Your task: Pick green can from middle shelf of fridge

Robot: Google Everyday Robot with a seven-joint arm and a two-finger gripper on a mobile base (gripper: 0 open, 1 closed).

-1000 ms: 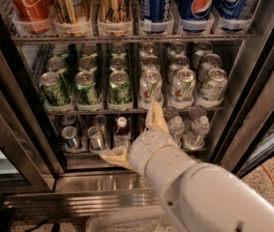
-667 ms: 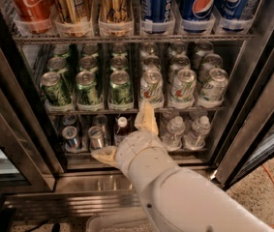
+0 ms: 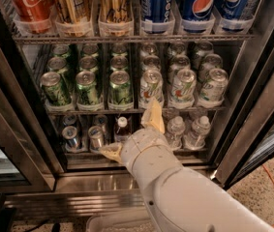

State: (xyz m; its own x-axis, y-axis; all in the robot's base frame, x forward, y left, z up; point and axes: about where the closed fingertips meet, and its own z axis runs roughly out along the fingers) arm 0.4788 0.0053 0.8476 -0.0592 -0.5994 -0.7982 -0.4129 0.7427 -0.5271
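The fridge (image 3: pixel 10 129) stands open in front of me. Its middle shelf (image 3: pixel 102 111) holds three lanes of green cans on the left and whitish cans (image 3: pixel 182 86) on the right. The front green cans (image 3: pixel 121 87) stand upright in clear trays. My gripper (image 3: pixel 127 126) is open and empty, just below the front edge of the middle shelf. One finger (image 3: pixel 153 116) points up in front of the whitish lane beside the green cans. The other finger (image 3: pixel 110 152) points left at the lower shelf. It touches no can.
The top rack holds red, gold and blue cans (image 3: pixel 202 6). The bottom rack holds small silver-blue cans (image 3: pixel 71 137) and small bottles (image 3: pixel 198 129). Dark door frames (image 3: pixel 260 115) stand on both sides. A steel sill (image 3: pixel 78 182) lies below.
The gripper swayed slightly left, then came back right and a touch higher. Its fingers stay spread. The cans have not moved.
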